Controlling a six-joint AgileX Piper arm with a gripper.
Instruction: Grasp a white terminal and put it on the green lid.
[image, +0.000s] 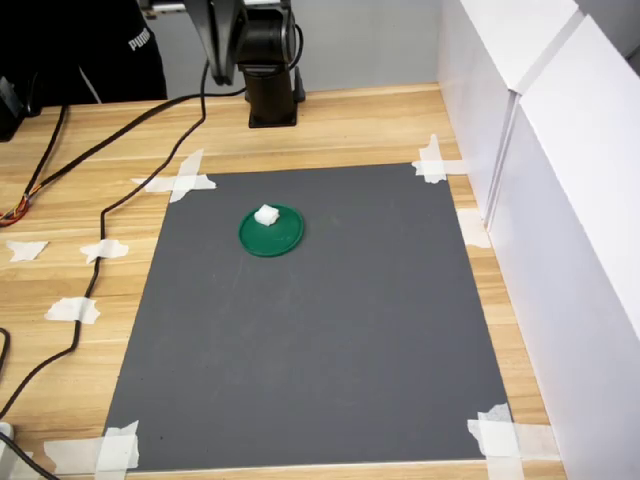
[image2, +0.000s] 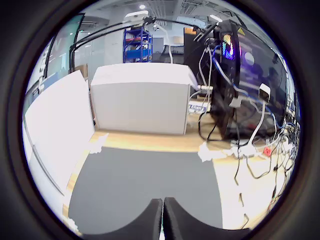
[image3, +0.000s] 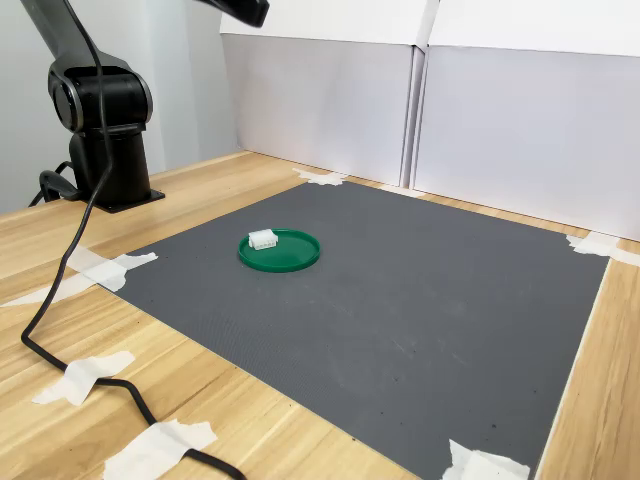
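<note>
The arm is raised well above the work area: its black base, lower links and gripper are seen at the far edge of the wooden tabletop in the first exterior view, and in the second exterior view the base stands at the left with a dark upper part cut off by the top edge. The tool is shown most clearly in the wrist view, where its two dark fingers are pressed together with just a thin seam between them and nothing is held; it appears to be pointed across the grey mat toward white boxes, though the fisheye distortion makes the tilt hard to judge.

The white terminal is seen in both exterior views resting on the green lid, toward the lid's edge nearer the base. Neither is caught by the wrist view. A black cable is laid across the tabletop beside taped mat corners.
</note>
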